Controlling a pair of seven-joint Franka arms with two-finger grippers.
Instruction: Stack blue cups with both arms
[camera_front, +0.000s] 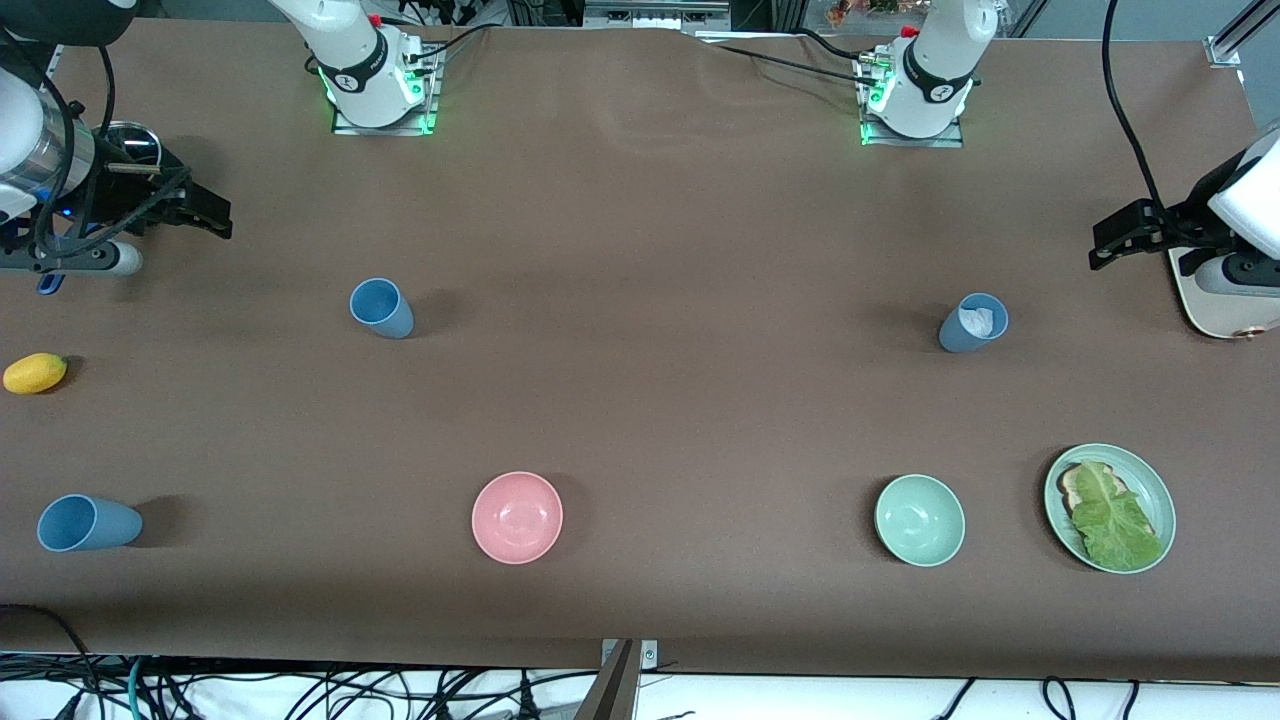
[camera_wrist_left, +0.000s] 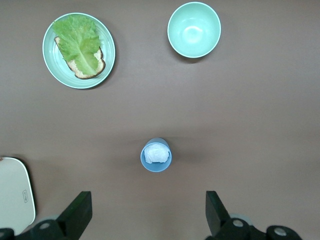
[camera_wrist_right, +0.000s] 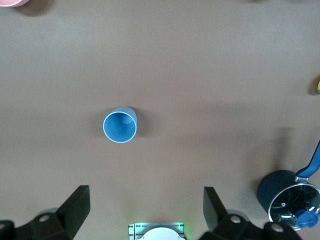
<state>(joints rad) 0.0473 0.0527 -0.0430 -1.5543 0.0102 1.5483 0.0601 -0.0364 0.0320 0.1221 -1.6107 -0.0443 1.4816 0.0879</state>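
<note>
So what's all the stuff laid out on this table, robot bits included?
blue cups: three, dusty blue; one toward the right arm's end, one with white stuffing toward the left arm's end, one nearest the camera at the right arm's end.
pink bowl: one, near the camera.
mint bowl: one, beside the plate.
plate: one, mint, holding bread and lettuce.
lemon: one, yellow.
left pincer: black, open, waiting.
right pincer: black, open, waiting.
</note>
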